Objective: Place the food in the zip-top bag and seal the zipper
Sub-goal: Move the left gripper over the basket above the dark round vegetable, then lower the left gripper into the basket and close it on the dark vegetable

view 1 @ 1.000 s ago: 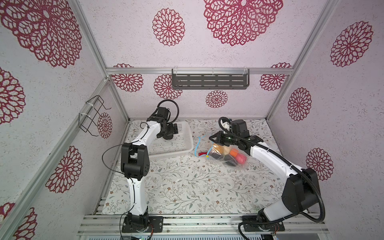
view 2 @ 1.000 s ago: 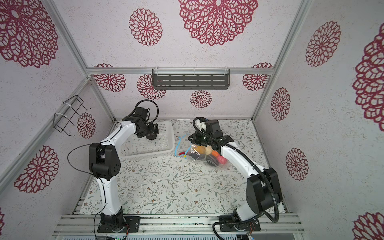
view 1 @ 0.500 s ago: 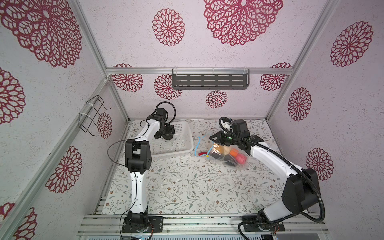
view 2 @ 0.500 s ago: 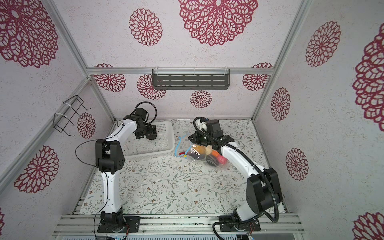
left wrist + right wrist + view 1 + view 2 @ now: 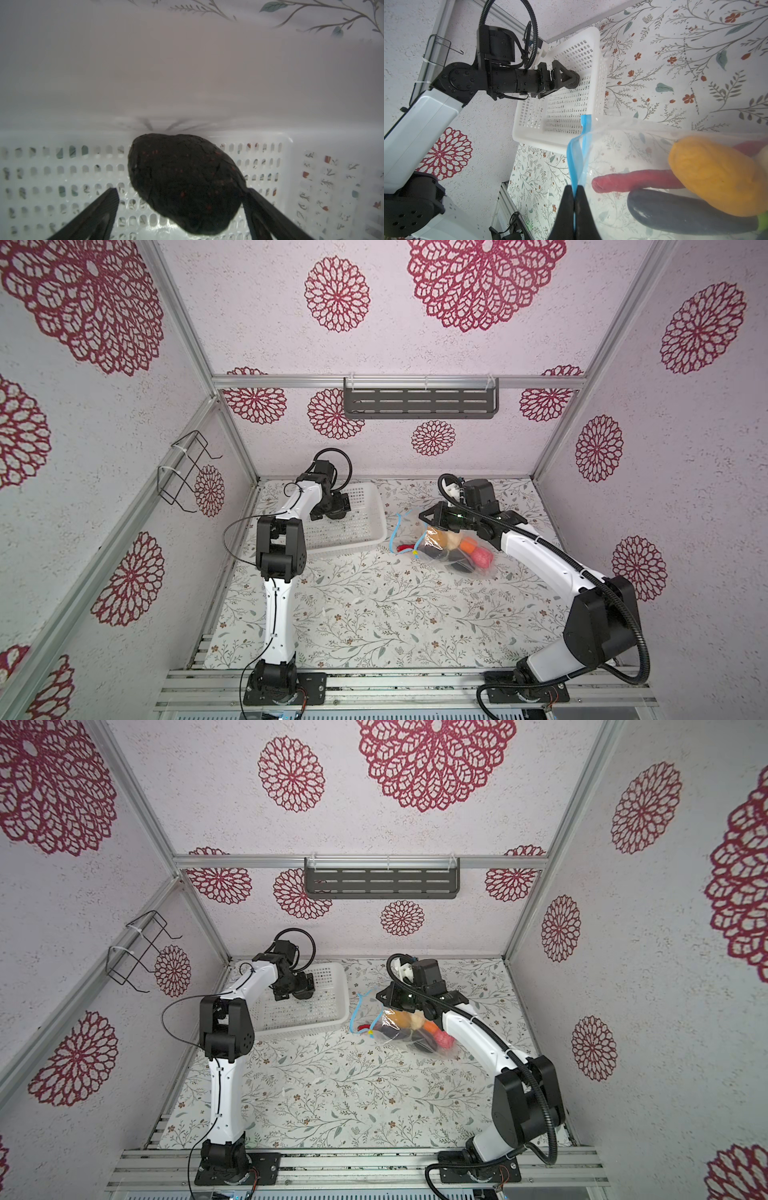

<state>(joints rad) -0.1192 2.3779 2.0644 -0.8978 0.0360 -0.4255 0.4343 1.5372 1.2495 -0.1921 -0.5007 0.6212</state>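
Note:
My left gripper (image 5: 180,191) stands open inside the white basket, its fingers either side of a black lump with red specks (image 5: 185,182); in both top views the left gripper (image 5: 338,510) (image 5: 305,988) hides only part of the lump. My right gripper (image 5: 573,188) is shut on the light blue zipper (image 5: 576,153) of the zip-top bag (image 5: 633,145), holding the mouth up. Inside the bag lie a red chilli (image 5: 633,179), a yellow-orange potato shape (image 5: 712,178) and a dark green-tipped piece (image 5: 685,212). In a top view the bag (image 5: 453,549) also holds a cream ball (image 5: 453,538), an orange piece (image 5: 468,546) and a pink-red ball (image 5: 482,558).
The white perforated basket (image 5: 361,539) sits at the back left of the flowered mat, just left of the bag's mouth. A grey slotted shelf (image 5: 419,404) hangs on the back wall and a wire rack (image 5: 187,472) on the left wall.
The left arm has shifted its pose over the basket, its elbow drawing in. The right gripper and the bag have stayed put.

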